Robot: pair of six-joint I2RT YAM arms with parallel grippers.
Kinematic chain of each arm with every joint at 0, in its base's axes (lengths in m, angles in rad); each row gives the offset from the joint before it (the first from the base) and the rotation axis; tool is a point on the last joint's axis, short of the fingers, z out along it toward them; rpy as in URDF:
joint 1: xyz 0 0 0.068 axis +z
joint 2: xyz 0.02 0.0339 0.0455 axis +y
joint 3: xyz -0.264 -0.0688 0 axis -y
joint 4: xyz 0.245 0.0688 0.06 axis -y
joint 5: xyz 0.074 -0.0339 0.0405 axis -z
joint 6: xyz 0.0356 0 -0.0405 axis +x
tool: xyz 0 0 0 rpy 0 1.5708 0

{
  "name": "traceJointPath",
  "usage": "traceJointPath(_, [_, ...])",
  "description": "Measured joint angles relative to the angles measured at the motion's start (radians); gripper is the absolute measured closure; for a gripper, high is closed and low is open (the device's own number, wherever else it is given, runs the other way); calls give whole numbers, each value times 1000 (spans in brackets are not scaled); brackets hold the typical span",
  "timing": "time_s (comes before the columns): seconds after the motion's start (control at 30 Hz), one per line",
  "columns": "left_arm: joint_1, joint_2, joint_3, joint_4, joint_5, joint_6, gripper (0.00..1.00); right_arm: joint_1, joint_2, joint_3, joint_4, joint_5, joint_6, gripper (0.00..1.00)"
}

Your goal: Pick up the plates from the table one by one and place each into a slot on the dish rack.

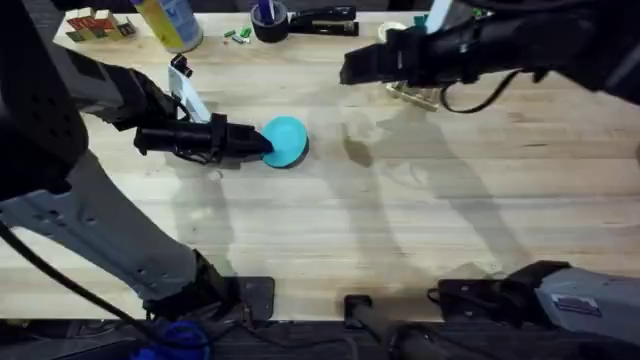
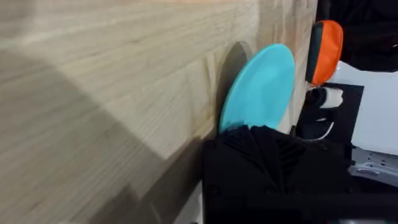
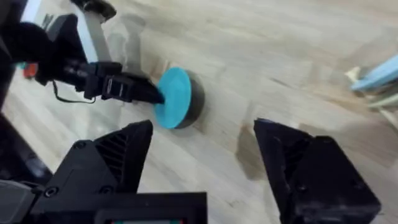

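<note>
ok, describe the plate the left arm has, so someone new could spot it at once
On the light wooden table, follow the left arm up from the lower-left base to the left gripper, left of centre. The plate sits at its tip, gripped by one edge. It is the bright turquoise round disc, plain and thin, tilted up off the wood.

turquoise plate [image 1: 286, 140] – pale grained table [image 1: 420, 220] (black gripper [image 1: 262, 143])

It looked like a lab bench: a wooden table [image 1: 400, 230] with a stapler [image 1: 322, 21], tape [image 1: 269, 22] and cables.
</note>
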Motion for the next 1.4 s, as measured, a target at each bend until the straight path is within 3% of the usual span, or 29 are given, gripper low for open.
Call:
traceJointPath(0.57, [0, 0, 0, 0, 0, 0, 960, 87, 269, 0, 191, -104, 31, 49])
traceJointPath(1.4, [0, 0, 0, -3, 0, 5, 960, 200, 500, 3, 397, -190, 167, 57])
